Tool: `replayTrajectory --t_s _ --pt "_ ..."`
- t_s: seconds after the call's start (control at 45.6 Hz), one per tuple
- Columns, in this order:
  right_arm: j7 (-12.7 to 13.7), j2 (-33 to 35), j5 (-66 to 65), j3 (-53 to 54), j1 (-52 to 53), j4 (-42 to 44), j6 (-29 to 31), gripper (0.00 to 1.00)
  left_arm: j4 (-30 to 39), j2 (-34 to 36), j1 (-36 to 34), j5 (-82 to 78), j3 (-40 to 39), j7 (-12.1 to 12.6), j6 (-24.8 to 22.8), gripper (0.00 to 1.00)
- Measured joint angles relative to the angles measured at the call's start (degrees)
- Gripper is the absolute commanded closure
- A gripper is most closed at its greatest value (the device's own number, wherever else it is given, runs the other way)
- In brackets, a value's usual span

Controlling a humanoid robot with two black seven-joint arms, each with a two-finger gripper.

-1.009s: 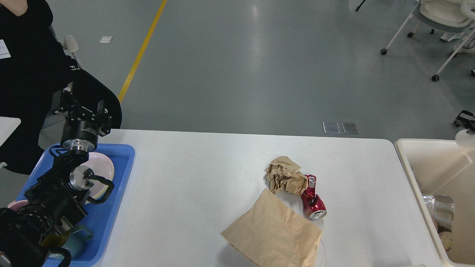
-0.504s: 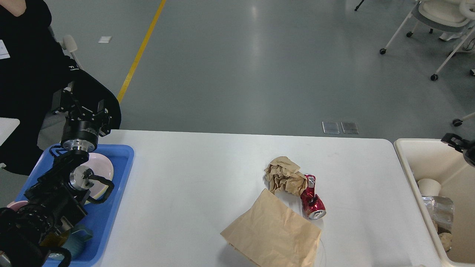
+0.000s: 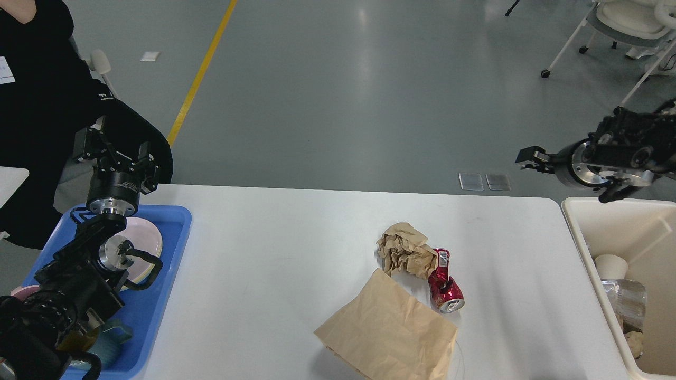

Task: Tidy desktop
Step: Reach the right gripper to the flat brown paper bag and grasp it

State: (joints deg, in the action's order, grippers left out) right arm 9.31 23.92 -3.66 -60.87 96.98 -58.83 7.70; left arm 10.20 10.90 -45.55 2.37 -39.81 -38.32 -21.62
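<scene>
The white desktop [image 3: 296,253] holds a crumpled brown paper ball [image 3: 404,249], a crushed red can [image 3: 445,285] lying against it, and a flat brown paper bag [image 3: 388,332] near the front edge. My left gripper [image 3: 113,150] is raised over the far end of the blue tray [image 3: 177,248], open and empty. My right gripper [image 3: 531,160] hangs in the air beyond the desktop's far right corner, pointing left and holding nothing. It is small and dark, so its fingers cannot be told apart.
The blue tray holds a pink plate [image 3: 145,240] and a teal cup [image 3: 113,338]. A cream bin [image 3: 581,232] at the right holds a white paper cup [image 3: 611,265] and a clear bottle [image 3: 626,301]. A person in black [image 3: 37,105] sits at far left.
My right arm has swung level from over the bin and left into view. A white paper cup now lies in the bin. The left arm has not moved.
</scene>
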Motion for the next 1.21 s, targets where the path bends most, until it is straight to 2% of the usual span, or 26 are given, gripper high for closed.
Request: replayTrajectory --t_s 0.153,0.46,0.614,0.767,1.206 --pt "0.00 -4.83 -0.03 -0.18 6.20 -5.77 4.57 0.00 0.00 0.00 0.00 -0.03 0.00 0.00 0.00 0.04" --pt "-0.44 -10.26 -0.04 5.02 12.23 -8.69 28.45 0.00 0.00 0.00 0.00 -0.05 0.00 0.00 0.00 0.04" --pt "-0.44 -10.47 -0.04 9.08 12.52 -8.72 35.73 0.00 0.00 0.00 0.03 -0.03 0.00 0.00 0.00 0.04" --pt "-0.29 -11.28 -0.04 9.54 10.45 -8.72 37.06 0.00 0.00 0.00 0.04 -0.02 0.00 0.00 0.00 0.04" --pt "0.00 -11.00 -0.12 9.21 -3.68 -8.48 37.13 0.00 0.00 0.00 0.03 -0.01 0.00 0.00 0.00 0.04"
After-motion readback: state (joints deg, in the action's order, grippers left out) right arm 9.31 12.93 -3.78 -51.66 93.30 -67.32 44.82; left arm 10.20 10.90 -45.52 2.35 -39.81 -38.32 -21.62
